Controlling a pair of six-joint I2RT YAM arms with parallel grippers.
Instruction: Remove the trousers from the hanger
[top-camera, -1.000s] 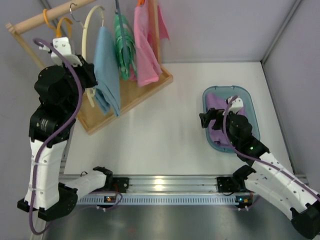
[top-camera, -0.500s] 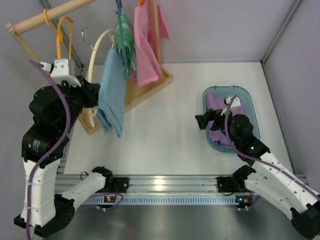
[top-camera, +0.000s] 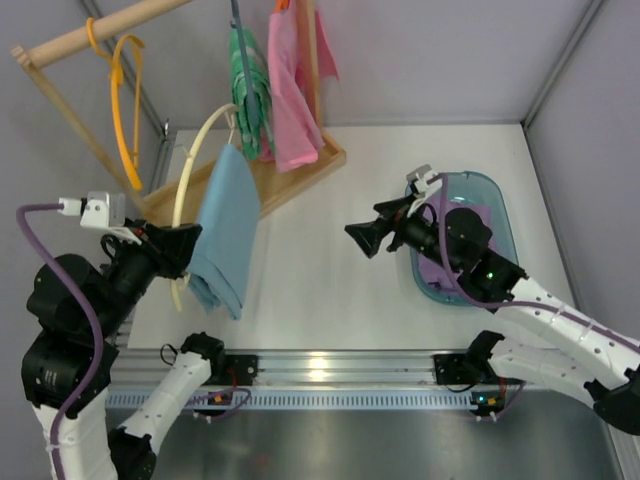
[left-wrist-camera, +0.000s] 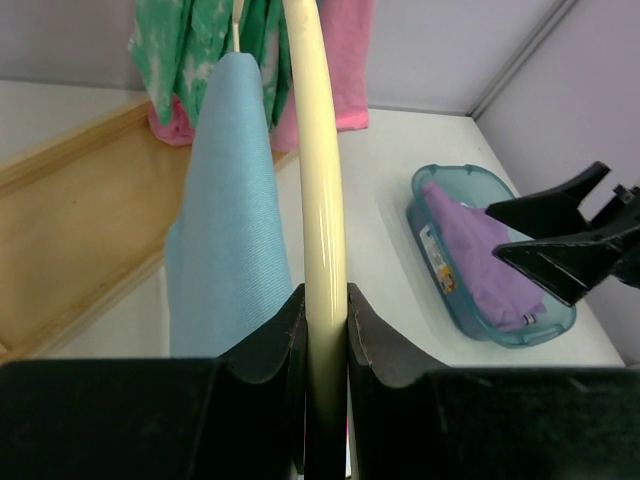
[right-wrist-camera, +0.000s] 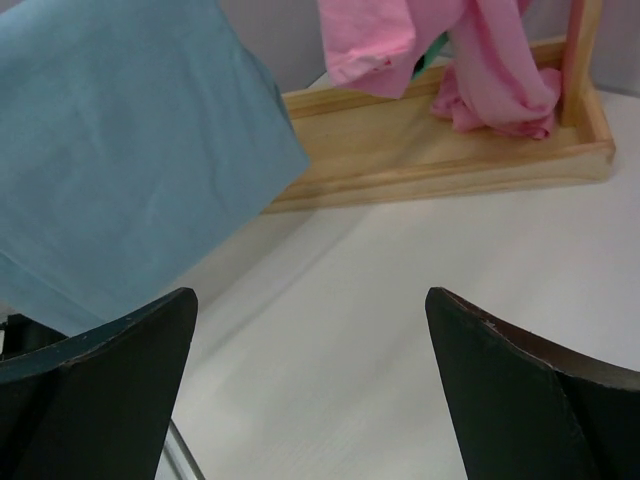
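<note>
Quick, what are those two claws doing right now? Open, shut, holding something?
Left gripper: closed on the hanger, which has the trousers draped over it.
Right gripper: open, holding nothing.

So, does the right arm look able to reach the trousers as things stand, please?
Probably yes: the right gripper is open and faces the trousers across the table, nothing between them, and the left gripper holds the hanger.

- White table (top-camera: 330, 260) — matte, with a soft glare near its front.
- Pale lilac-grey walls (top-camera: 440, 50) behind and to the right, meeting in a corner.
- Wooden clothes rack (top-camera: 60, 42) at the back left — aluminium rail (top-camera: 340, 365) along the near edge.
</note>
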